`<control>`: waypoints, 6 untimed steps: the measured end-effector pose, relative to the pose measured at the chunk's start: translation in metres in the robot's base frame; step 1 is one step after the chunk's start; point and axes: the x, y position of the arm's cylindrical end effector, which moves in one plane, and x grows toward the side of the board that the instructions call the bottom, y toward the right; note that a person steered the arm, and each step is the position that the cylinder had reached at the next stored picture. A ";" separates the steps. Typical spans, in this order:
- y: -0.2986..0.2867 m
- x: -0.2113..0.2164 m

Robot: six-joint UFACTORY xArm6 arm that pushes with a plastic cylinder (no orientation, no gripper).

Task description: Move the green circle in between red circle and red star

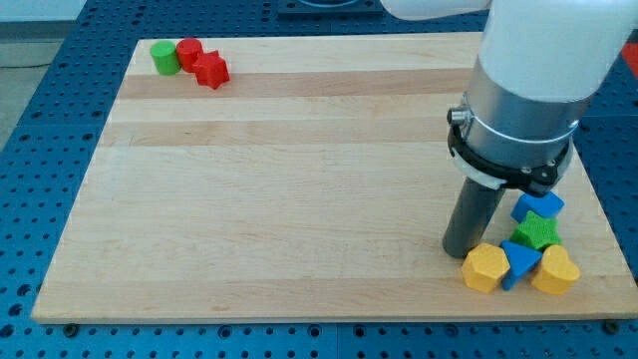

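By the yellow hexagon (484,268), my tip (461,251) touches nothing.

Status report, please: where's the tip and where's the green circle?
My tip at view's bottom right, beside yellow block. Green circle top left, touching red circle; red star adjoining.

White upper arm casing, grey metal collar; black clamp ring, dark cylindrical rod, my tip (461,251)

Pale smooth wooden board (299,179) with matt grain, matt plastic-looking blocks beside my tip (461,253), dark matt rod (472,214), glossy white arm casing (543,50), blue perforated table (60,70).
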 end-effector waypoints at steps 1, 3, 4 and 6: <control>-0.012 0.000; -0.037 -0.094; -0.031 -0.138; -0.180 -0.133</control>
